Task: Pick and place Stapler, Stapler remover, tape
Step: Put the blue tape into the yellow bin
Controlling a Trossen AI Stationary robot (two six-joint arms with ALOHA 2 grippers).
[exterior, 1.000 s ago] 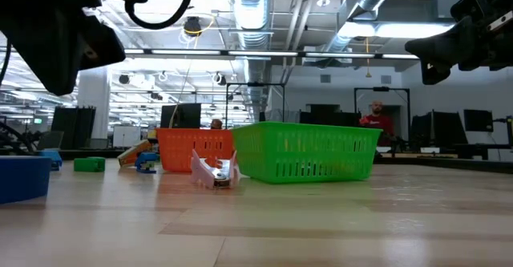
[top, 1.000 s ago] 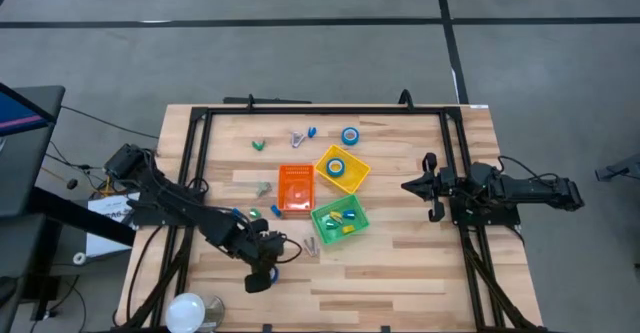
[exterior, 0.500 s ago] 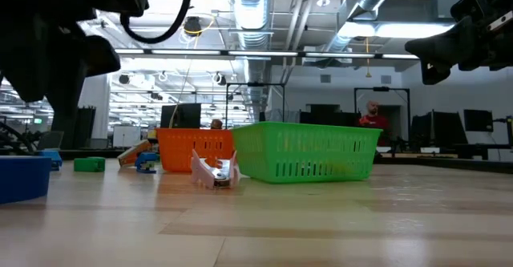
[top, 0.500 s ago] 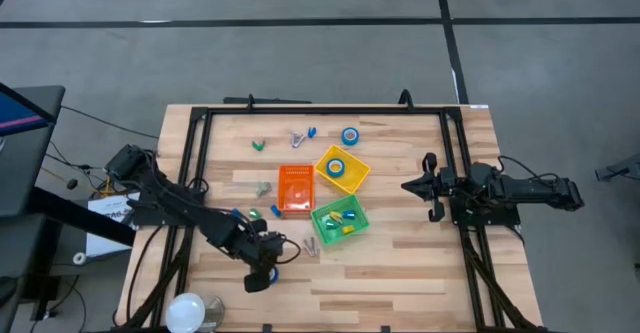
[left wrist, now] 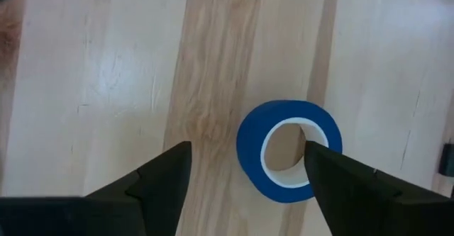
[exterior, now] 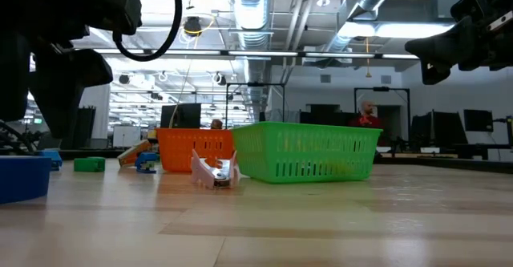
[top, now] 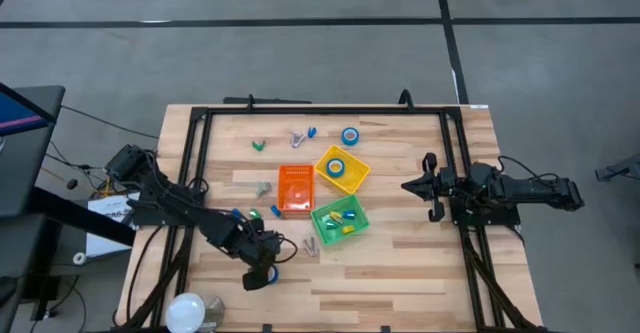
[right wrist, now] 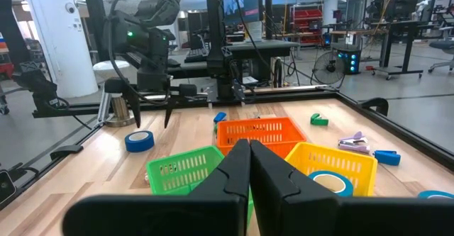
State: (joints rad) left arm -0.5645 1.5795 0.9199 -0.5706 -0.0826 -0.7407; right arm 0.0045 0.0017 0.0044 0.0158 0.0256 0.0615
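Since a second ago, left gripper (top: 262, 273) has parted its fingers and shifted slightly toward the near-left table edge; right arm and bins unchanged.

Left wrist view: fingers stand apart over bare wood, a tape (left wrist: 289, 152) roll lying flat between them, nearer one finger; contact with that finger cannot be told. Nothing is held. High view hides this roll almost wholly under the gripper; only a blue sliver shows at its tip.

Right wrist view: same roll (right wrist: 140, 140) seen from across the table, flat on the wood, left gripper's two fingers (right wrist: 134, 111) pointing down behind it and spread. This view also shows a tape roll inside the yellow bin (right wrist: 339, 164).

High view: yellow bin (top: 343, 169), orange bin (top: 296, 189) and green bin (top: 339, 220) clustered mid-table. One tape roll in the yellow bin, another (top: 350, 135) loose on the table beyond it. Small items lie loose near the far edge and beside the orange bin; too small to identify.

Low view: blue roll (exterior: 22, 177) at left edge, dark left arm above it; green bin (exterior: 306, 151) and orange bin (exterior: 195, 149) behind.

Right gripper (top: 411, 186) hangs at the right side, well apart from the bins, fingers pressed together, empty.
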